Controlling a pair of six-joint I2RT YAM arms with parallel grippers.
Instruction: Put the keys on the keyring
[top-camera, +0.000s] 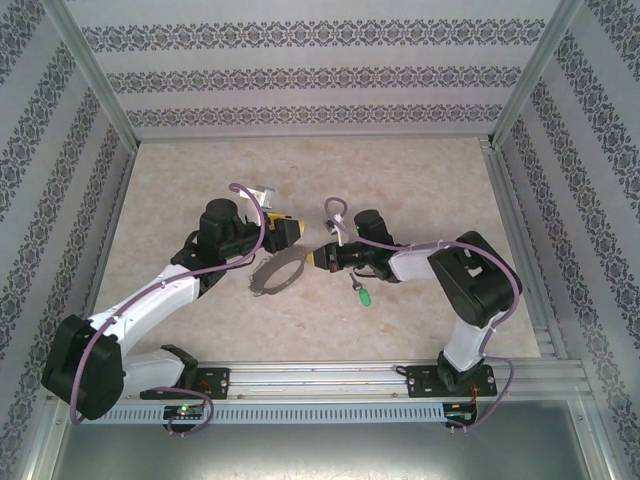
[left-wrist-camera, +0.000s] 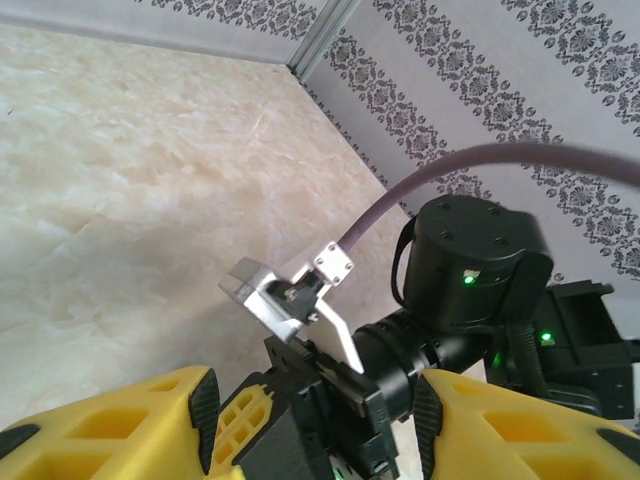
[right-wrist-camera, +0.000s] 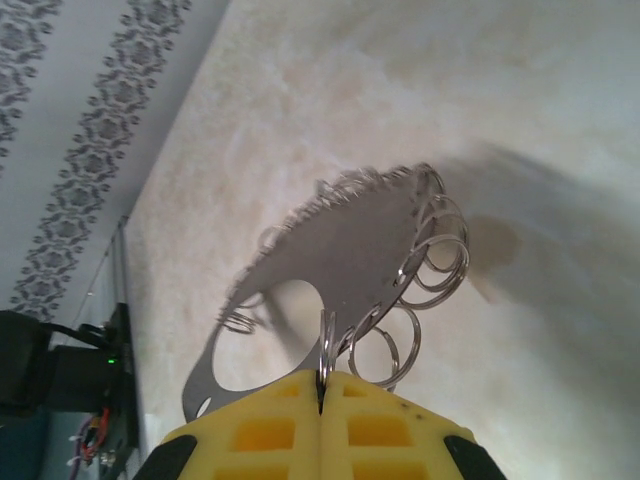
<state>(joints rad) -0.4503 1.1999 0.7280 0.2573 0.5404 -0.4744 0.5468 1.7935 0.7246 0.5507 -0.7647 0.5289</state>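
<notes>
The green key (top-camera: 365, 297) lies on the surface (top-camera: 400, 180) just right of centre in the top view, blade pointing up-left, touching nothing. To its left the keyring (top-camera: 262, 278) is lifted at the middle of the frame. From the right wrist it shows as a flat grey band (right-wrist-camera: 340, 240) fringed with small wire loops. The right fingers (right-wrist-camera: 390, 425) are pressed together on one loop (right-wrist-camera: 326, 345) at its rim. The left fingers (left-wrist-camera: 150, 420) stand wide apart well above the ring, gripping nothing. The right arm's wrist (left-wrist-camera: 470, 265) shows beyond them.
</notes>
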